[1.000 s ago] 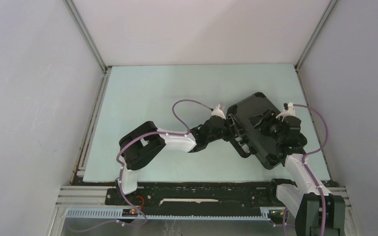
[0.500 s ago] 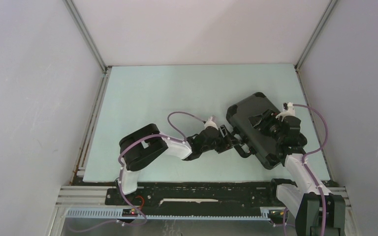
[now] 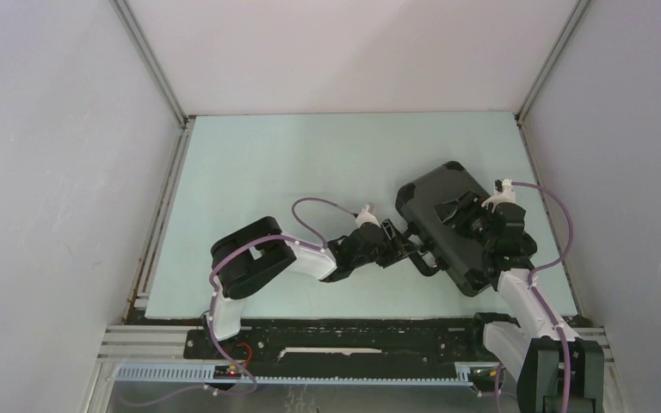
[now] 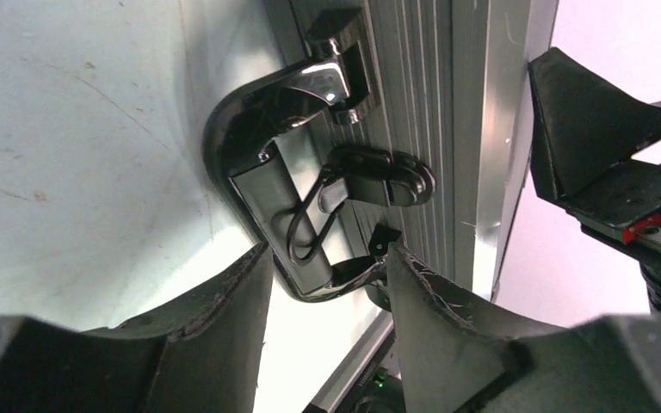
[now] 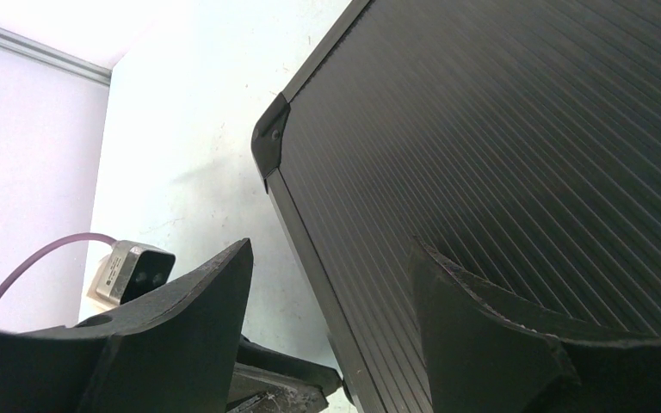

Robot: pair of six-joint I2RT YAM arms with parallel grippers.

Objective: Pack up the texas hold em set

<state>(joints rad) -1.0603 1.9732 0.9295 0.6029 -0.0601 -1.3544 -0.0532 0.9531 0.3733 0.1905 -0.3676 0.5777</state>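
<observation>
**Closed case, latch in front of the left tool**

We are looking into a white-walled enclosure with a pale green worktop (image 3: 267,172). The only task object on it is the black hard case (image 3: 435,194). It lies flat and shut on the right half, turned at an angle to the edges. No chips, cards or discs show outside it, so we judge the packing to be near its end, with fastening the likely step in hand.

The left tool (image 4: 327,254) points at the case's near-left side, its fingers spread and holding nothing. Just ahead of them we see the handle (image 4: 239,138) and a small black latch (image 4: 383,176) with a wire loop. We cannot tell whether that latch is fully caught.

The right tool (image 5: 329,249) sits over the ribbed lid (image 5: 525,172), also spread and gripping nothing. We cannot tell whether it presses on the lid.

We expect the case to be rigid and, if it is full, heavy for its size. The broad lid offers nothing to pinch and would probably slip under the pads. The handle is the natural place to take hold. The latch is small and stiff, so a push there could slide the whole case unless the lid is held down.
</observation>
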